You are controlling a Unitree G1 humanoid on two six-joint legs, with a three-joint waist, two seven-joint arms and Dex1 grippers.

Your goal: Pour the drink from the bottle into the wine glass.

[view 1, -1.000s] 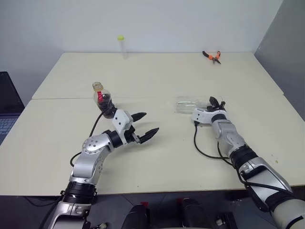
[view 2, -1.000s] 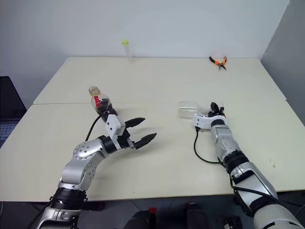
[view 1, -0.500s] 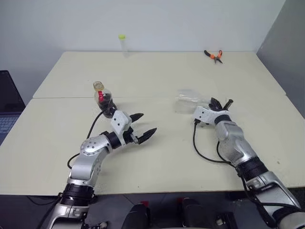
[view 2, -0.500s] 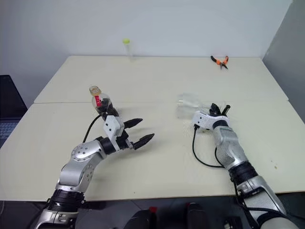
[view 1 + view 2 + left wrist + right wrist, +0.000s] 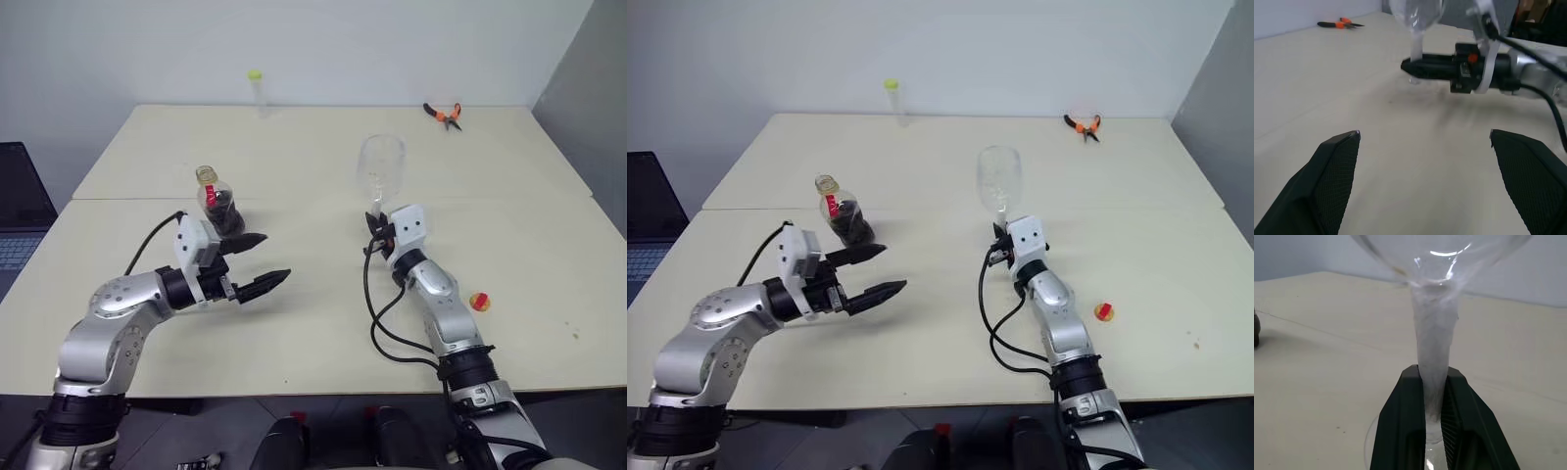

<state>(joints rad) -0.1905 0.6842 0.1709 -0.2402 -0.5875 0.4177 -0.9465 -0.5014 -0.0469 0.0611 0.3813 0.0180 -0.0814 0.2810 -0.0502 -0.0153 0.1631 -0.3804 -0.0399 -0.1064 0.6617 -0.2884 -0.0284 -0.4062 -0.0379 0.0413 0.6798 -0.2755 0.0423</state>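
R gripper (image 5: 1432, 406) clamped on the wine glass (image 5: 380, 171) stem, glass upright mid-table (image 5: 313, 323). Thin stem, I judge it fragile and slick, so I'd keep the grip low near the foot, no twist. L gripper (image 5: 257, 262) jaws wide apart, holding nothing, just beside the bottle (image 5: 219, 202), which stands uncapped w/ the drink (image 5: 227, 211) low inside. Light, soft plastic; I'd take it round the body. Small yellow-red cap (image 5: 478, 302) lies off to the R.

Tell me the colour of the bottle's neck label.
Red, on the bottle; clearest in the left eye view.
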